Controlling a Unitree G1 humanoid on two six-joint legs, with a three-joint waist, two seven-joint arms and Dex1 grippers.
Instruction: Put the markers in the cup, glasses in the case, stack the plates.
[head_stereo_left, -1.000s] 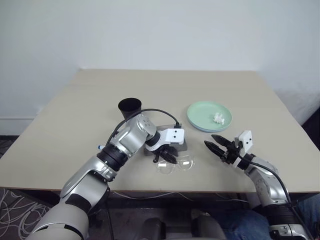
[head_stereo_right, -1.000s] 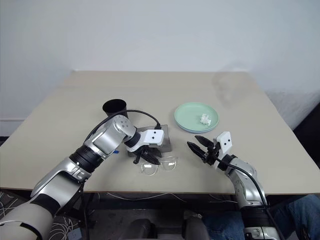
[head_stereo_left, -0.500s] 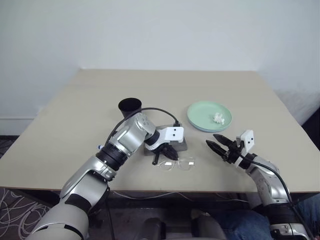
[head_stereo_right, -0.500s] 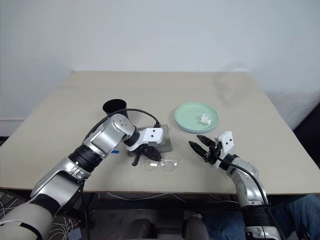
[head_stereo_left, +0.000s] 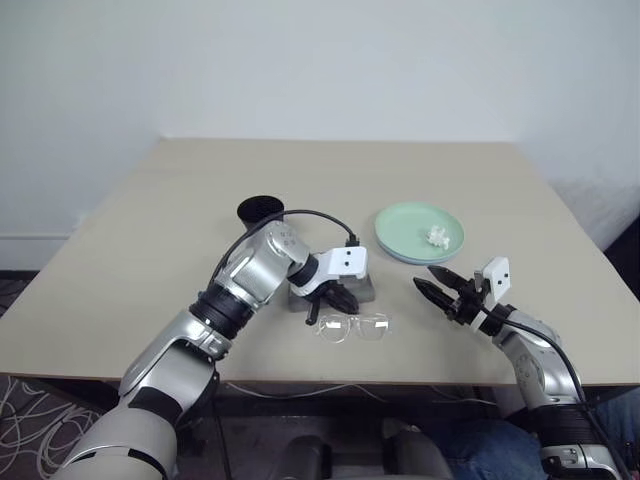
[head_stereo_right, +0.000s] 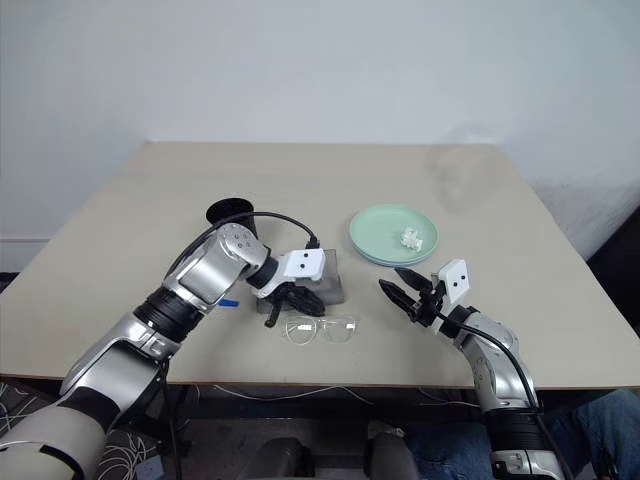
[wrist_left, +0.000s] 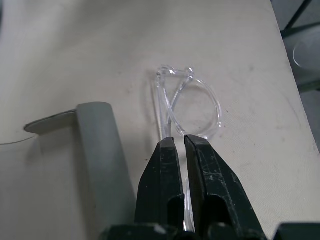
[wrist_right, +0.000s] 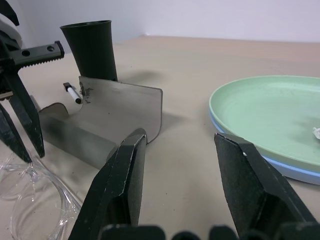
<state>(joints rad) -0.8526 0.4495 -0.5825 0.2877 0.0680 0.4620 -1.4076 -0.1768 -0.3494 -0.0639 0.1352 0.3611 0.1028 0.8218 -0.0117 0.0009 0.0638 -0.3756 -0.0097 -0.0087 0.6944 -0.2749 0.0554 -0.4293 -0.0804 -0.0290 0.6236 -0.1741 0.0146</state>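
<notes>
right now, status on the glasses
Left gripper slightly open just above glasses beside open case. Right gripper open, empty. Nothing blocking.

Counter: beige, matte top, rectangular, far edge set close to wall. Few faint dark specks seen on top in left wrist view. Wall: plain, pale bluish-white, unmarked. Light even and diffuse; soft shadows cast on counter top. Floor seen at left beyond counter edge, grey. Tangle of light cables noted on floor at lower left. Dark area seen past counter's right edge. Person's knee in blue jeans seen at lower right, below counter's near edge.
</notes>
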